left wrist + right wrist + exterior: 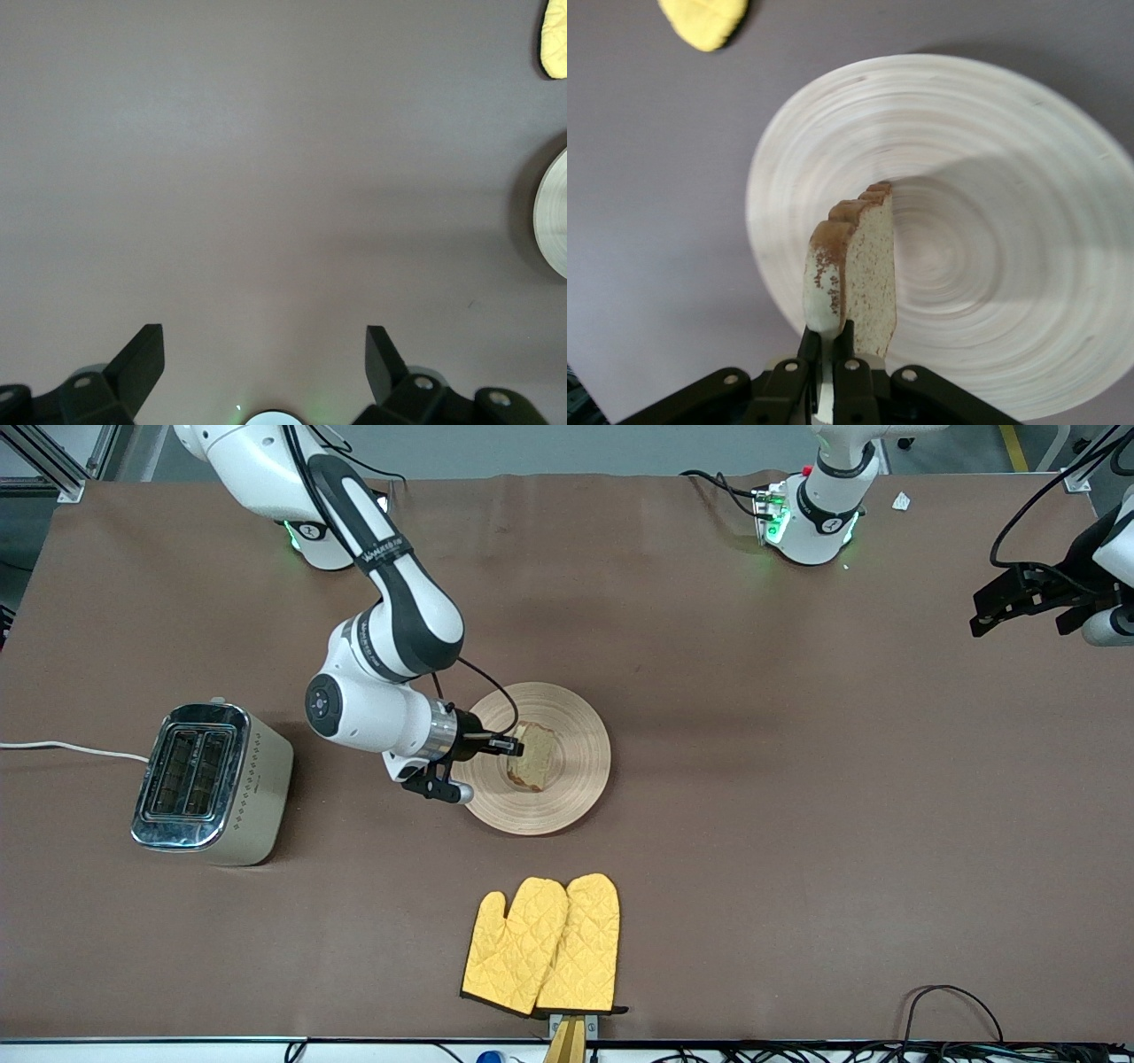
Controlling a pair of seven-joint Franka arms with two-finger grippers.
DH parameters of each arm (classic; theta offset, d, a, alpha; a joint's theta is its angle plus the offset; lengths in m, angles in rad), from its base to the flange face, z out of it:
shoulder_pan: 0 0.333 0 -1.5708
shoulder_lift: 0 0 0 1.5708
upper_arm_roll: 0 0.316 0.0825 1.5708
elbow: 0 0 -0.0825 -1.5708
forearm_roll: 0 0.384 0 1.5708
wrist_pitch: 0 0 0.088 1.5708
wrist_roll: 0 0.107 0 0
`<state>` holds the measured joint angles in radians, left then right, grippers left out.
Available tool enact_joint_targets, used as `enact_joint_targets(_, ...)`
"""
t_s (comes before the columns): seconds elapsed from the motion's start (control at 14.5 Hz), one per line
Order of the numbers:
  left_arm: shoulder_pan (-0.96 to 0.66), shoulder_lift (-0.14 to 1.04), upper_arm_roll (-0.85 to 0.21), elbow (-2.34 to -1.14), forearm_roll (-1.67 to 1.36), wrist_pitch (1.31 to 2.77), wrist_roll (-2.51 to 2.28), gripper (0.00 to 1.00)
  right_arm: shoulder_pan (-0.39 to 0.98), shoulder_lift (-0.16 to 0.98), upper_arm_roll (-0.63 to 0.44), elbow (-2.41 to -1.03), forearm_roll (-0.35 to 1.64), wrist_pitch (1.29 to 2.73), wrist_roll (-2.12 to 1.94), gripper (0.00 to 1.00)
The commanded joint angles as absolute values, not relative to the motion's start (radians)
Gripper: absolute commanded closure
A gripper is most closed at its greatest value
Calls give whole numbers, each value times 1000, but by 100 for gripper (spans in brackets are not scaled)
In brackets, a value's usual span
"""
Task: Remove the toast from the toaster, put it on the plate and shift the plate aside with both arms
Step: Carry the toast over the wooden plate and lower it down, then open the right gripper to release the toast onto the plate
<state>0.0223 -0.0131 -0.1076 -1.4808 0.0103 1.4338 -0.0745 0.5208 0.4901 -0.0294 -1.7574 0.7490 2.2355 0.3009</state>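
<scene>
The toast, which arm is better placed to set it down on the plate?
Right. The right gripper is shut on the toast directly over the plate. The left gripper waits open over bare table at its own end.

Brown covered table [797, 779] under my arms. Directly on it:

- toaster [213, 784], toward my right arm's end, chrome top up, both slots showing dark; its white cord [71, 749] runs off the table edge.
- plate [576, 779], round, pale wood, ringed, near mid-table, well apart from the toaster.
- two yellow oven mitts [545, 948], overlapping, nearer to the front camera than the plate, close to the table's edge.
- both my bases [811, 518], green-lit, along the edge farthest from that camera.
</scene>
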Motion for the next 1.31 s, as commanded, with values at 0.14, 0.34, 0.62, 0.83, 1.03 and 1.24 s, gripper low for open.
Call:
enact_joint_targets(0.14, 23, -2, -126, -1462, 3, 1422, -74, 0, 466, 469, -29, -1891, 765, 2284, 177, 100)
enact_joint_targets(0.34, 28, -5, -126, -1462, 2, 1420, -69, 0, 430, 468, -29, -1930, 761, 2292, 144, 55)
enact_joint_targets(0.62, 31, -8, -126, -1460, 2, 1420, -67, 0, 431, 448, -44, -1956, 741, 2289, 144, 0)
enact_joint_targets(0.83, 29, -5, -127, -1460, 0, 1422, -64, 0, 430, 394, -109, -1944, 571, 2188, 159, 0)
enact_joint_targets(1.03, 37, 44, -126, -1465, -87, 1431, -64, 0, 430, 325, -172, -1936, 424, 2119, 161, 0)
enact_joint_targets(1.24, 37, 141, -126, -1473, -196, 1486, -63, 0, 430, 267, -250, -1864, 228, 2036, 161, 0)
